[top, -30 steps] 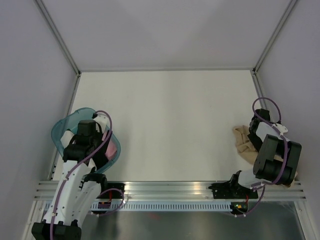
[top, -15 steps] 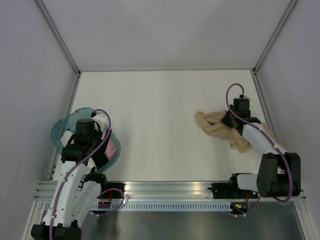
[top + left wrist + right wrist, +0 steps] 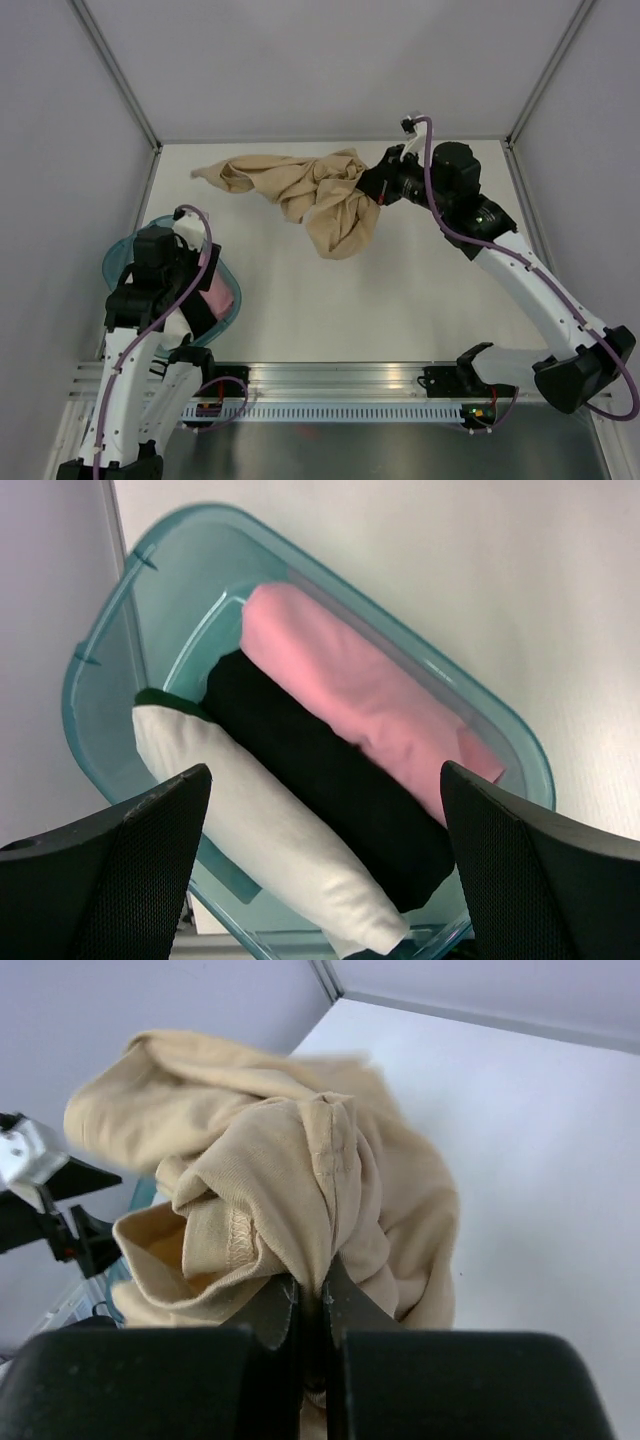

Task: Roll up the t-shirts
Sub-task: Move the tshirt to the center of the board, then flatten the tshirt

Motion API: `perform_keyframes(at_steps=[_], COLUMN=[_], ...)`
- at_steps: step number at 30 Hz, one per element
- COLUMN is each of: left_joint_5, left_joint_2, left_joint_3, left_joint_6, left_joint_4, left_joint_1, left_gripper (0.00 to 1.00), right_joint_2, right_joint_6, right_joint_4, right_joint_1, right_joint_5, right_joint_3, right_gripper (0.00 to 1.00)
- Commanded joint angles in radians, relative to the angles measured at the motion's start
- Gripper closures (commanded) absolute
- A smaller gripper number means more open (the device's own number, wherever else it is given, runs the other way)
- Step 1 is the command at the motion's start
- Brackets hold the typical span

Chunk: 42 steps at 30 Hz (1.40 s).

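A tan t-shirt (image 3: 310, 190) hangs bunched and spread in the air over the far middle of the table, and my right gripper (image 3: 378, 186) is shut on a fold of it (image 3: 300, 1190). Its cloth fills the right wrist view, pinched between the jaws of the right gripper (image 3: 320, 1295). My left gripper (image 3: 325, 870) stands wide open above the teal basket (image 3: 110, 650), nothing between its fingers (image 3: 130, 860). Inside the basket lie rolled bundles side by side: a pink t-shirt (image 3: 350, 690), a black one (image 3: 320, 770) and a white one (image 3: 260, 830).
The teal basket (image 3: 125, 260) sits at the near left, by the left wall, under the left arm. Metal frame rails (image 3: 330, 380) run along the table's near edge. White walls close the table at the left, right and far sides.
My right gripper closed on the tan t-shirt at the near right, then carried it up and across to the far middle. The left arm shifted slightly over the basket.
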Motion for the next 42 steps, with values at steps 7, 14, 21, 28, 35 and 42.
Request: perform_keyframes(at_steps=[7,14,21,28,35,42], left_joint_5=[0.239,0.299,0.314,0.105,0.089,0.096], left_joint_2=[0.116,0.243,0.315,0.257,0.28,0.268], left_joint_3=[0.168,0.183,0.156,0.14,0.143,0.125], left_joint_6=[0.032,0.028,-0.006,-0.071,-0.101,-0.097], left_joint_4=[-0.002,-0.003,0.012,0.076,0.096,0.096], left_joint_1=[0.003,-0.001,-0.018,-0.009,0.048,0.052], left_gripper=[0.0,0.05,0.07,0.01,0.0,0.0], right_joint_2=[0.224,0.369,0.138,0.488,0.846,0.922], right_joint_6=[-0.09,-0.037,-0.181,-0.365,-0.569,-0.571], right_joint_4=[-0.121,-0.3,-0.09,-0.206,-0.362,-0.45], right_joint_1=[-0.038,-0.315,0.08,0.298,0.386,0.403], right_joint_5=[0.137,0.379,0.374,0.405,0.408,0.423], right_joint_3=[-0.026,0.017,-0.202,0.124,0.443,0.53], right_gripper=[0.31,0.26,0.27,0.26,0.26,0.59])
